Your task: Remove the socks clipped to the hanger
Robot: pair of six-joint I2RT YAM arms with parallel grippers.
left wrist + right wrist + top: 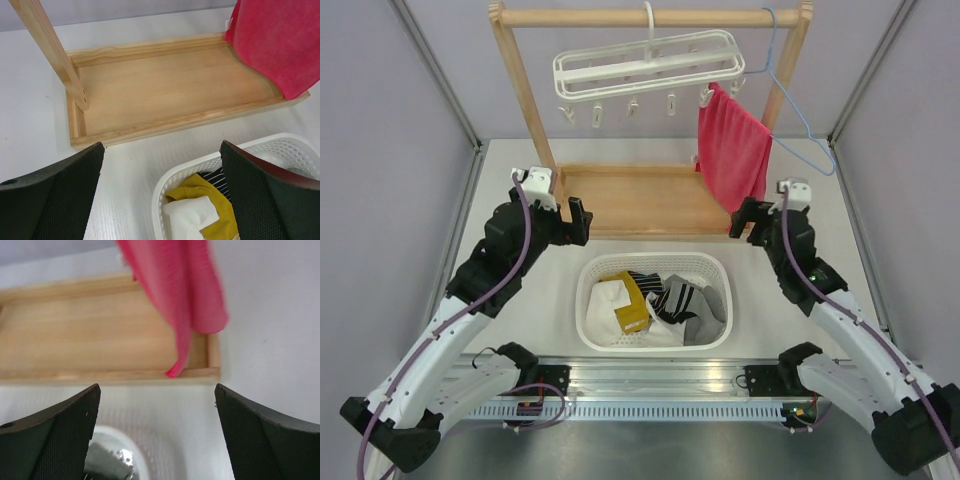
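From above, the socks lie heaped inside the white basket, and the hanger hangs beyond the basket. In the left wrist view, the left gripper gapes empty with the basket at the lower right. In the right wrist view, the right gripper is likewise spread and empty, with the red towel beyond the basket.

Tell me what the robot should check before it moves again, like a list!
1. Socks off the hanger: ok. Nothing but a red towel hangs from its clips.
2. Socks in the basket: ok. Yellow, striped, grey and white ones lie inside.
3. Left gripper open and empty: ok.
4. Right gripper open and empty: ok.
5. Red towel left alone: ok. It hangs at the hanger's right end, and neither gripper touches it.
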